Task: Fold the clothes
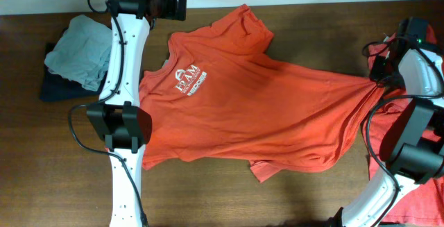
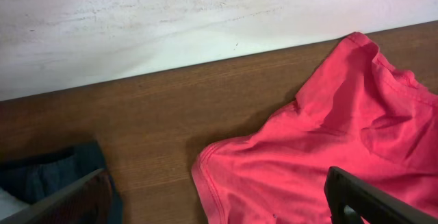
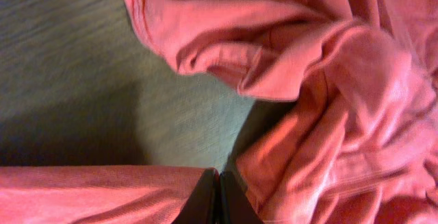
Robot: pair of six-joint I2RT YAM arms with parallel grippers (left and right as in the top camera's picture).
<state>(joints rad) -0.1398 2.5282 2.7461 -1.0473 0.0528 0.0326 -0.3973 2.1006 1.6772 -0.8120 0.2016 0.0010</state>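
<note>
The dark wooden surface [image 1: 41,164] carries an orange-red T-shirt [image 1: 257,109] spread across its middle, white chest logo up. At far left, a gray garment [image 1: 80,43] lies partly over a dark garment [image 1: 55,88]. More red cloth [image 1: 423,199] lies near right.

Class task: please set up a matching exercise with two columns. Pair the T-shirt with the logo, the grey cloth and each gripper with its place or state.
1. T-shirt with the logo
2. grey cloth
3. left gripper
4. right gripper

A. shut on the T-shirt's edge
B. open, holding nothing
C. spread across the middle of the table
D. bunched at the far left corner

Pairs: 1-C, 2-D, 3-B, 4-A
</note>
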